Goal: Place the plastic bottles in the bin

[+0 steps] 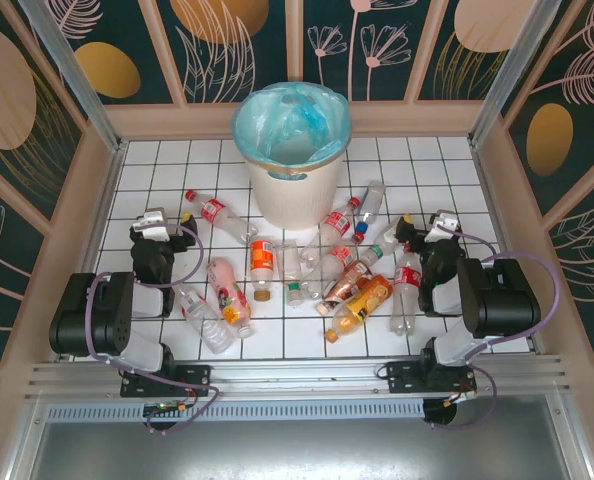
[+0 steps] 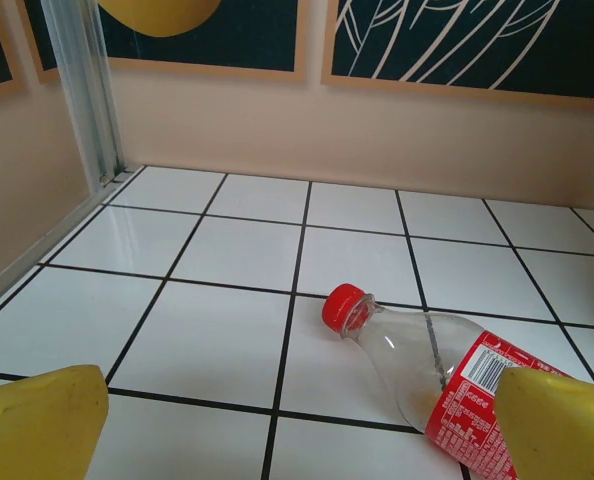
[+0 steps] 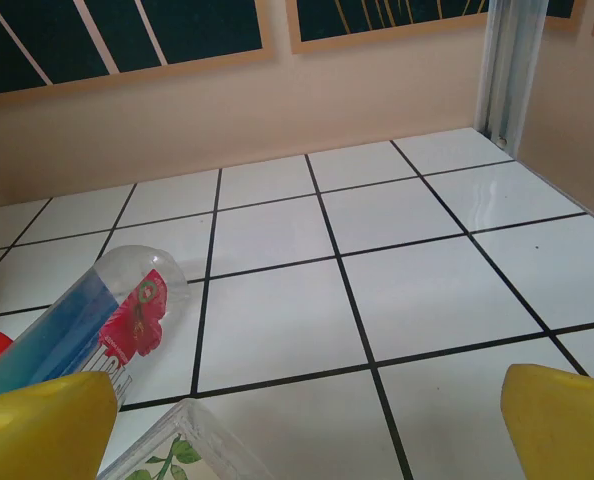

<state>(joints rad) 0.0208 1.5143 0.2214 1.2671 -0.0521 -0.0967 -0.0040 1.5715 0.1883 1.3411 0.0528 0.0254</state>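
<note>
Both hands released, bottles scattered near the bin.
I see left hand point(image 2: 297, 435) and right hand point(image 3: 307, 435) spread wide, grasping nothing; plastic bottles point(image 1: 262, 258) lie on the tiled bench point(image 1: 157, 160) just before the bin point(image 1: 292, 200).

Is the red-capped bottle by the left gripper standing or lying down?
Lying down: the bottle rests on its side on the tiles, cap on.

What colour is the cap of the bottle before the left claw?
The cap is red, clearest in the left wrist view.
</note>
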